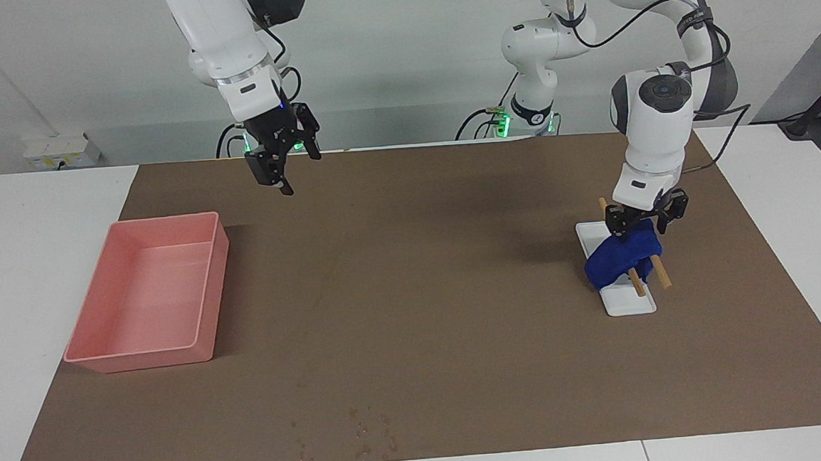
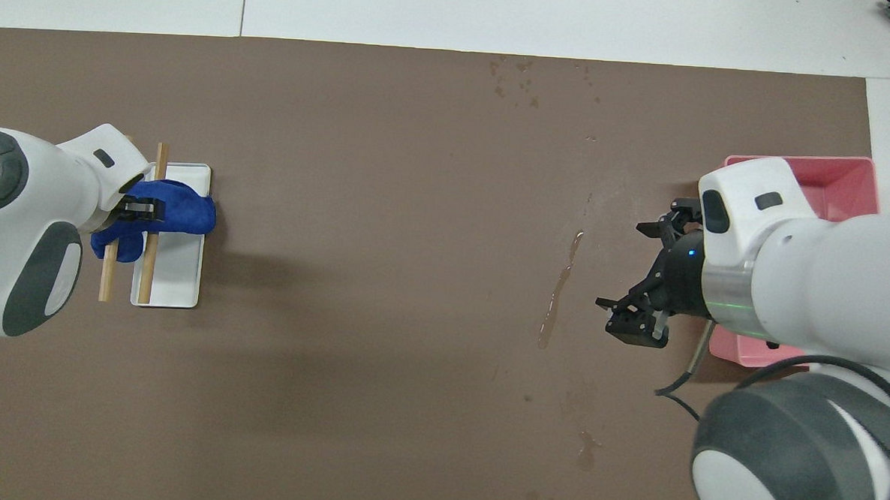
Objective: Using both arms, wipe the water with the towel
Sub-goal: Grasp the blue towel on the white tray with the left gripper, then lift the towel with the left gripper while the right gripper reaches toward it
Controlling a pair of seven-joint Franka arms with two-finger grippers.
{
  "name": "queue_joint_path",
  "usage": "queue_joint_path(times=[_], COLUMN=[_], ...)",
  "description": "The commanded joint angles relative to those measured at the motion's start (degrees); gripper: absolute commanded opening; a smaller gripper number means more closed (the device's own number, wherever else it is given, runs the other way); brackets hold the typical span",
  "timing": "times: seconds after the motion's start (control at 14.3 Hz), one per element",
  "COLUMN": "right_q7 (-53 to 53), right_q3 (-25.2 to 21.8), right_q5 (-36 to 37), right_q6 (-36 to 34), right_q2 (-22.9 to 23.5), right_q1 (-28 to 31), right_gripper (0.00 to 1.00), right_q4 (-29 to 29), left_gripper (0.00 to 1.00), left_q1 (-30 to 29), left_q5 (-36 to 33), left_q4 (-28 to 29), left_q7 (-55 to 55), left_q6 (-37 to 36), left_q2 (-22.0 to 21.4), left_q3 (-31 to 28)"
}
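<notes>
The towel lies on two rods over a dish.

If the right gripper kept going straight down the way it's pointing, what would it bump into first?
Probably just the bare brown mat. The right gripper hangs in the air pointing downward, beside the pink tray, not over it, though its exact spot above the mat is hard to judge.

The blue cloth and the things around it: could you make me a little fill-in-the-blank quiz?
1. The towel is draped over two wooden ___.
2. Those lie across a small ___ tray.
3. The left gripper is down at the ___.
4. The empty bin toward the right arm's end is ___.

Missing words: sticks; white; towel; pink
</notes>
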State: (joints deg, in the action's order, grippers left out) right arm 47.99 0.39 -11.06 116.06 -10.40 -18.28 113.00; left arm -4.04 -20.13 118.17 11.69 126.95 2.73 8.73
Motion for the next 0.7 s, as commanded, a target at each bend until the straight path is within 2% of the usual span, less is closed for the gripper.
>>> queue_joint_path(times=[0.0, 0.14, 0.28, 0.42, 0.63], right_q7=[1.9, 4.2, 6.1, 5.3, 4.4], right_q3=[0.0, 0.0, 0.1, 0.0, 0.1], right_q5=[-2.3, -6.7, -11.1, -11.5, -12.0], right_q6=[4.2, 7.2, 12.8, 18.3, 23.4], right_q2=[-0.3, 0.4, 1.1, 2.3, 4.9], right_q1=[-3.0, -4.1, -4.8, -8.4, -10.5], right_gripper=[1.0, 1.0, 1.0, 1.0, 1.0], right_q4=[2.8, 4.7, 8.0, 10.0, 11.3], left_gripper=[0.46, 0.03, 0.0, 0.0, 0.0], left_q1=[0.0, 0.2, 0.1, 0.0, 0.3], left_q5=[-2.2, -2.2, -2.2, -2.2, -2.0], left_q4=[1.5, 1.5, 2.3, 2.2, -2.0], left_q7=[1.1, 2.6, 3.0, 2.9, 2.7], left_q6=[1.5, 1.4, 1.9, 1.8, -2.1], left_q2=[-1.1, -1.1, -1.1, -1.1, -0.5], left_q3=[-0.2, -0.2, -0.1, -0.1, -0.1])
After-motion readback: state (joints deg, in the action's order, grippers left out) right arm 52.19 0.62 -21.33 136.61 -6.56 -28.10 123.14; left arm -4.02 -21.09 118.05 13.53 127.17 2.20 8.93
